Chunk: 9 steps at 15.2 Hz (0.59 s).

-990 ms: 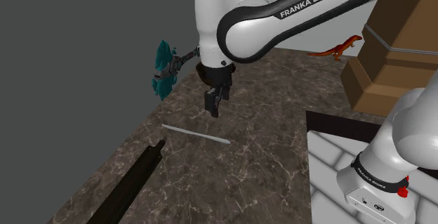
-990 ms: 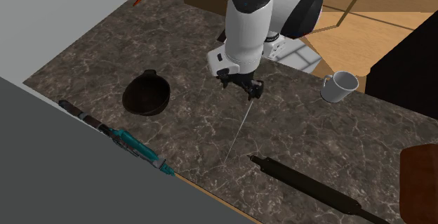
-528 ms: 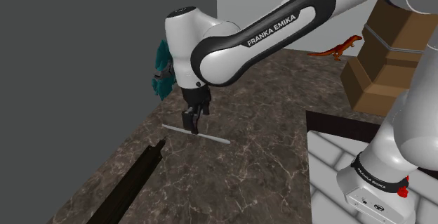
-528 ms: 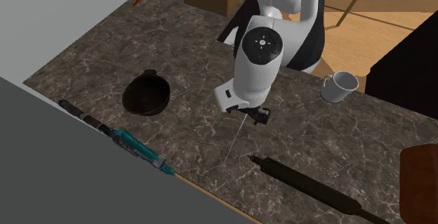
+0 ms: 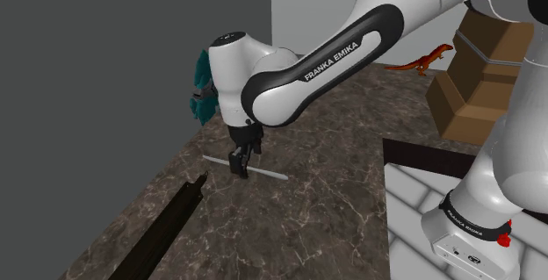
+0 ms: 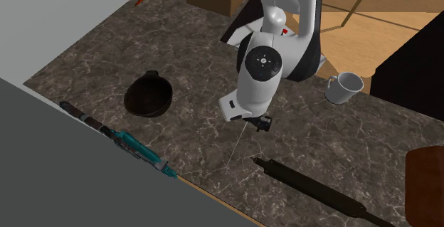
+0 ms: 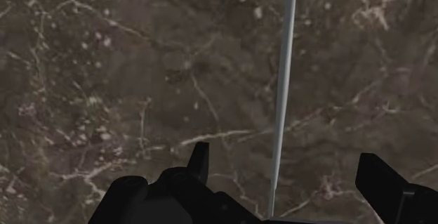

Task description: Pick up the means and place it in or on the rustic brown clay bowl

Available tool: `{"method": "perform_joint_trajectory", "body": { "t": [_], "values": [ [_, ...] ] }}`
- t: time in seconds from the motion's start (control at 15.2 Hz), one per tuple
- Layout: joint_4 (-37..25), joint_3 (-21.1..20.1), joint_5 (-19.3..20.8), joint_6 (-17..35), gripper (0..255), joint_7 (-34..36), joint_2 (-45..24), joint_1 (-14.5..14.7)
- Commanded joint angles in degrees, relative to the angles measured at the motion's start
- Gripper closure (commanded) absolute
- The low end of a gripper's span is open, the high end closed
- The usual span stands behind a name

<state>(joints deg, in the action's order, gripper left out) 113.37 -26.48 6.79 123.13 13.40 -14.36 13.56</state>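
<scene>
The dark stone counter [image 5: 334, 208] is the biggest thing. The white arm [image 5: 290, 76] bends down over it. On the arm you can read "FRANKA EMIKA", and the same words are on the ring at its foot.

A long black tool [image 6: 313, 188] lies near the counter's front edge in the second exterior view. A dark brown bowl [image 6: 148, 95] sits well to that view's left of the arm, and a white mug [image 6: 344, 87] stands to its right.

The thin grey stick [image 5: 268, 173] lies flat on the counter. In the shoulder view it runs left to right, with the right end a little nearer. I cannot tell which end is the tip.

The black gripper [image 5: 237, 166] is right down over the stick. Its fingers [image 7: 198, 163] stand apart, and the stick [image 7: 284, 82] runs between them, touching neither.
</scene>
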Motion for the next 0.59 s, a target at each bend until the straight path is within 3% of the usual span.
{"method": "perform_joint_trajectory", "body": {
  "t": [0.0, 0.33, 0.4, 0.53],
  "values": [
    [0.03, 0.04, 0.12, 0.23, 0, 0.07, -0.20, 0.04],
    [0.03, 0.03, 0.12, 0.22, 0, 0.07, -0.19, 0.04],
    [0.03, 0.03, 0.12, 0.22, 255, 0.07, -0.19, 0.04],
    [0.03, 0.03, 0.12, 0.22, 255, 0.07, -0.19, 0.04]
  ]
}}
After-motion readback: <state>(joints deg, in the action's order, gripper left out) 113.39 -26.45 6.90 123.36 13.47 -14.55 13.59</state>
